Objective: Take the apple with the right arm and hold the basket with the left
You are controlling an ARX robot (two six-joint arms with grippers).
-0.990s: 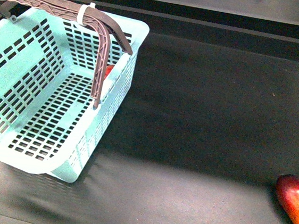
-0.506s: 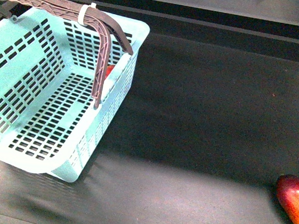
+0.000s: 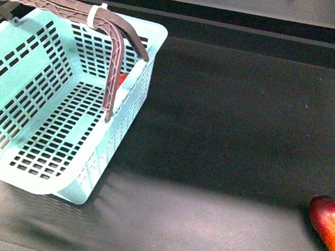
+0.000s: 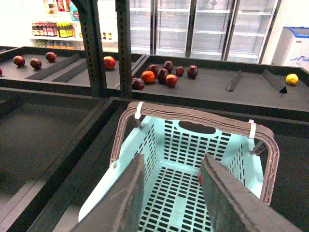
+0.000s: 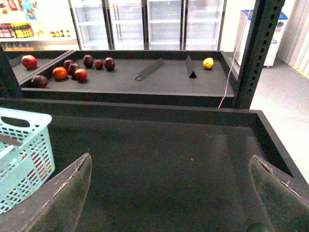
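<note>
Both hands open, basket (image 3: 47, 125) unheld.

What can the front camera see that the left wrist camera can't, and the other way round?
Only the front view shows the oval red-and-yellow fruit on the mat. Only the left wrist view shows the open left gripper above the basket, the far shelf of dark red fruit and a yellow fruit. Both show the basket, its handles and something red behind its wall.

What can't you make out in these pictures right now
- Red object in the basket: front view, mostly hidden behind the handle; apple or not, unclear.
- Oval red-and-yellow fruit: front view, cut by the right edge.
- Left gripper and right gripper: absent from front view; wrist views crop their open fingers.
</note>
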